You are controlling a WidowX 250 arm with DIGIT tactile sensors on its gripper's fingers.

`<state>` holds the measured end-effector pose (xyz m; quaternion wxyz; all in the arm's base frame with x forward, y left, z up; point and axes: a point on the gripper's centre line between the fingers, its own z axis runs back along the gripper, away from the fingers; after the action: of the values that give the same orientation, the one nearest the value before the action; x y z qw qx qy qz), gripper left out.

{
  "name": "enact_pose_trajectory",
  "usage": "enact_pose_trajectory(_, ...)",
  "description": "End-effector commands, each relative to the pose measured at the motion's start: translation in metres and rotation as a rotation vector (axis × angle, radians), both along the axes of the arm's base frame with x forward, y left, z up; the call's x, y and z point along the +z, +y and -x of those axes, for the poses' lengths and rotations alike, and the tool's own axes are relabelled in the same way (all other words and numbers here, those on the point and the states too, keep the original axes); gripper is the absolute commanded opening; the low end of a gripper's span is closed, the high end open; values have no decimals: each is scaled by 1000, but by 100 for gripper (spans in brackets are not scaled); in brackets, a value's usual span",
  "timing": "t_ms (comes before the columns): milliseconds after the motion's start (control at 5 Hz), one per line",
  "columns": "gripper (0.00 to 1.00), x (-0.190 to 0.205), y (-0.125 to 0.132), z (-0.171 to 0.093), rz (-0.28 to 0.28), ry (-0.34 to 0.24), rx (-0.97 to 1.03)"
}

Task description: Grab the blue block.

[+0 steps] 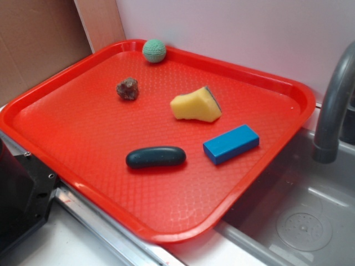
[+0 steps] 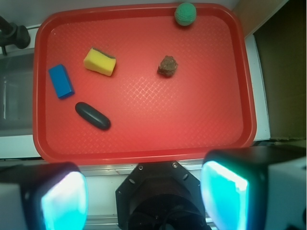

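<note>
Gripper open, fingers wide, high above the red tray edge; blue block untouched, far left.

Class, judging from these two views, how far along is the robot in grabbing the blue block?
Nothing is done yet: the blue block lies untouched on the red tray. The gripper is open, empty and off the tray's near edge. Approach, descent and grasp all remain.

A red tray holds a yellow sponge, a dark oblong object, a brown lump (rock-like) and a green ball; a grey faucet stands beside it.
</note>
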<state>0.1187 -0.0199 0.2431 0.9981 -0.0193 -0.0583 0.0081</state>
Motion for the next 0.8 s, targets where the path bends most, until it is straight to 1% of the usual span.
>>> enact_pose_trajectory(0, 100, 0, 0, 0, 0, 0, 0)
enact_pose_trajectory(200, 100, -23, -31, -23, 1, -147, 33)
enact_pose_trajectory(400, 100, -44, -48, -44, 28, -166, -44)
enact_pose_trajectory(600, 100, -71, -73, -66, 52, -146, -222)
